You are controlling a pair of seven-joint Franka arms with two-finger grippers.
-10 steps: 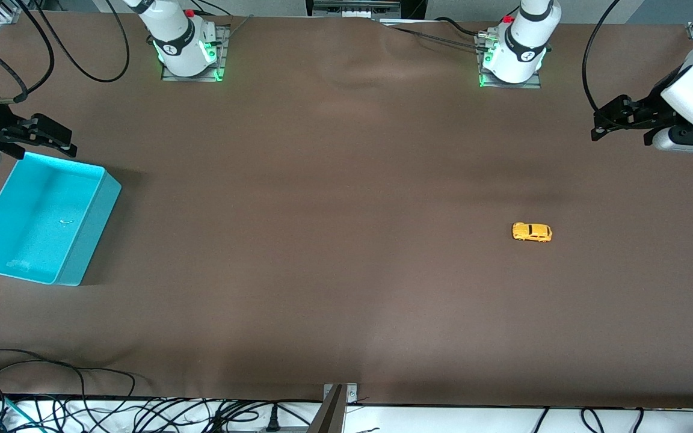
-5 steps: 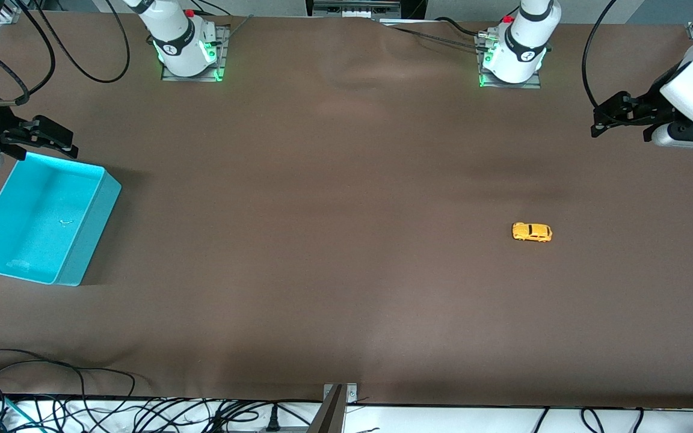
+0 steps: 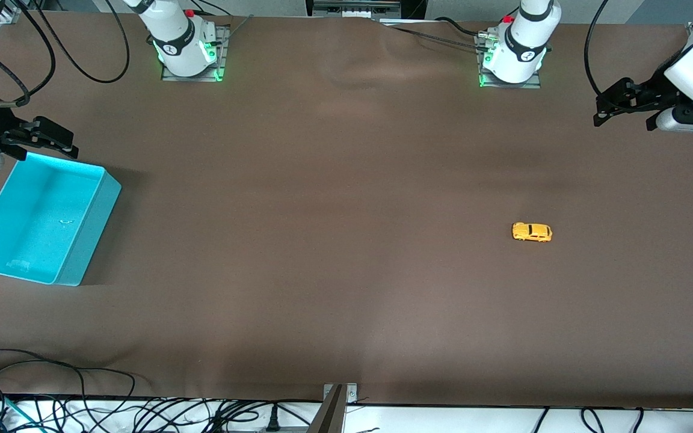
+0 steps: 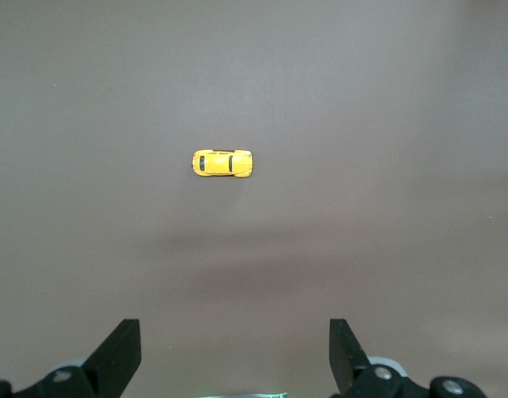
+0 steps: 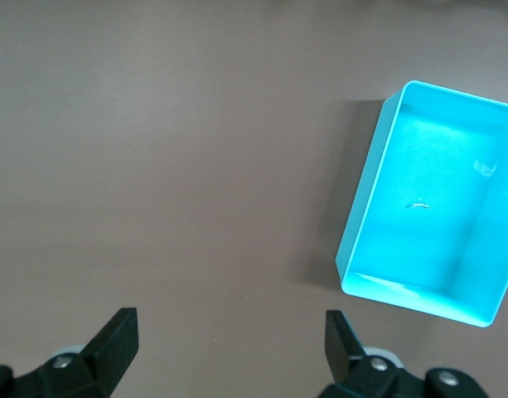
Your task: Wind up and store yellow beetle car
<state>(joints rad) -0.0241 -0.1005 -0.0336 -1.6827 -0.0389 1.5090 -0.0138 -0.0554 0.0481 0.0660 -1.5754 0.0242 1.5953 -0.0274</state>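
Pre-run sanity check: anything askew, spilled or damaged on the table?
Nothing stands out. The yellow beetle car sits upright on its wheels toward the left arm's end; the turquoise bin stands level toward the right arm's end, holding only a tiny speck. The brown table cover has mild wrinkles.

The tiny yellow beetle car (image 3: 532,232) sits on its wheels on the brown table (image 3: 346,240).

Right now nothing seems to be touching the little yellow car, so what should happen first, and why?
Probably the left gripper, jaws open and empty above the table's left-arm end, should come down over the yellow car, which sits alone on the brown table. The right gripper waits open by the turquoise bin, too far off.
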